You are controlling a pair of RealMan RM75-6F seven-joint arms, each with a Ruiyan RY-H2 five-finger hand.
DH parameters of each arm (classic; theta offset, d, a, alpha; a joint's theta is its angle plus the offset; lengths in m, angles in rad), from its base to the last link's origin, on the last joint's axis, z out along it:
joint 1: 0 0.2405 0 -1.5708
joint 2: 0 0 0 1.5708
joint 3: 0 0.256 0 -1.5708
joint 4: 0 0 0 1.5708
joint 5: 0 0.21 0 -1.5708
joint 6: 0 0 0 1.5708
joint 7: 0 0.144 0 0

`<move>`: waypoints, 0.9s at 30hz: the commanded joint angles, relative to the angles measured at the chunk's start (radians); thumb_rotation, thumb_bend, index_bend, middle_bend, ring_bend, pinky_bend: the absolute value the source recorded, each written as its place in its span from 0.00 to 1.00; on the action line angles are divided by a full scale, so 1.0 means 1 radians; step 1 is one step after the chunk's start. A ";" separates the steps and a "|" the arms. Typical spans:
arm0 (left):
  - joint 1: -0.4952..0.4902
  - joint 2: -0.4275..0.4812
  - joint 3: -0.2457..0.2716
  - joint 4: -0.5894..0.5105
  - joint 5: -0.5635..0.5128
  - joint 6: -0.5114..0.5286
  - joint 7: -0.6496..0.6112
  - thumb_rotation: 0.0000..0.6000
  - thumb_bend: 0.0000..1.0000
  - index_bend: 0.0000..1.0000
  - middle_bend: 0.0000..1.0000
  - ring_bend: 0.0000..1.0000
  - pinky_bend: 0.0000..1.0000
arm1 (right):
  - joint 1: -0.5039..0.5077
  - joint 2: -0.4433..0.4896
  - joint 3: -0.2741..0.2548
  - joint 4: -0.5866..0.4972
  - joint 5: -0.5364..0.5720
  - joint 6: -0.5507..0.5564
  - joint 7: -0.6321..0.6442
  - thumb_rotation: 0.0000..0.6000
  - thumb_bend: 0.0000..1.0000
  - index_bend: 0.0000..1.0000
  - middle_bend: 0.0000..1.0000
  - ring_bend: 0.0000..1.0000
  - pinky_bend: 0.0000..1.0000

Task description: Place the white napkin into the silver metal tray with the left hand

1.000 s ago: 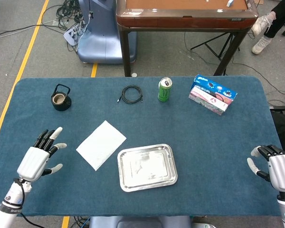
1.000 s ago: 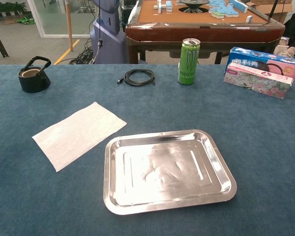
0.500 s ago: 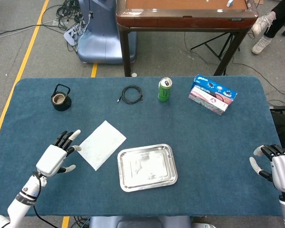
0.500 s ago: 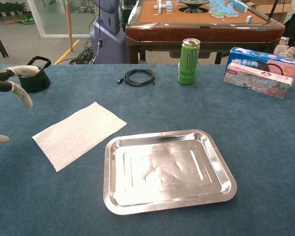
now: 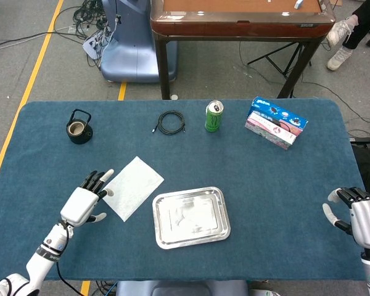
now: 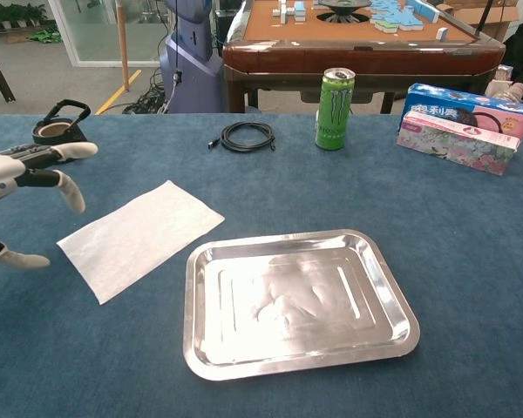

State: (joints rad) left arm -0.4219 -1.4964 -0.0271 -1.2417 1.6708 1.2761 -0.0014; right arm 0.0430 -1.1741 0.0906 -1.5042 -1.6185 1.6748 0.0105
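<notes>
A white napkin lies flat on the blue table, just left of the silver metal tray, which holds nothing. My left hand hovers at the napkin's left corner with its fingers spread and nothing in it. Its fingertips reach the napkin's edge in the head view; whether they touch it I cannot tell. My right hand hovers over the table's right front edge, fingers loosely apart and holding nothing; the chest view does not show it.
At the back stand a black kettle-like pot, a coiled black cable, a green can and a tissue box. A brown table stands beyond.
My left hand has moved right and down, from the table's left edge up to the napkin's left corner. The napkin, the tray and my right hand have stayed put.
</notes>
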 commanded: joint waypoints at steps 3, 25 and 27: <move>-0.009 -0.026 0.007 0.028 -0.013 -0.015 0.013 1.00 0.12 0.40 0.00 0.00 0.01 | 0.000 0.001 0.002 0.000 0.002 0.001 0.003 1.00 0.30 0.55 0.59 0.48 0.66; -0.020 -0.109 0.025 0.180 -0.051 -0.027 -0.009 1.00 0.11 0.43 0.00 0.00 0.05 | 0.005 0.000 -0.001 -0.001 0.005 -0.017 -0.003 1.00 0.30 0.55 0.59 0.48 0.66; -0.021 -0.115 0.028 0.190 -0.051 -0.029 -0.013 1.00 0.11 0.44 0.00 0.00 0.05 | 0.005 0.000 -0.001 -0.001 0.006 -0.019 -0.002 1.00 0.30 0.55 0.59 0.48 0.66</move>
State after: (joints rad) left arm -0.4424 -1.6090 -0.0012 -1.0550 1.6205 1.2484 -0.0127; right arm 0.0483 -1.1744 0.0897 -1.5050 -1.6120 1.6554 0.0081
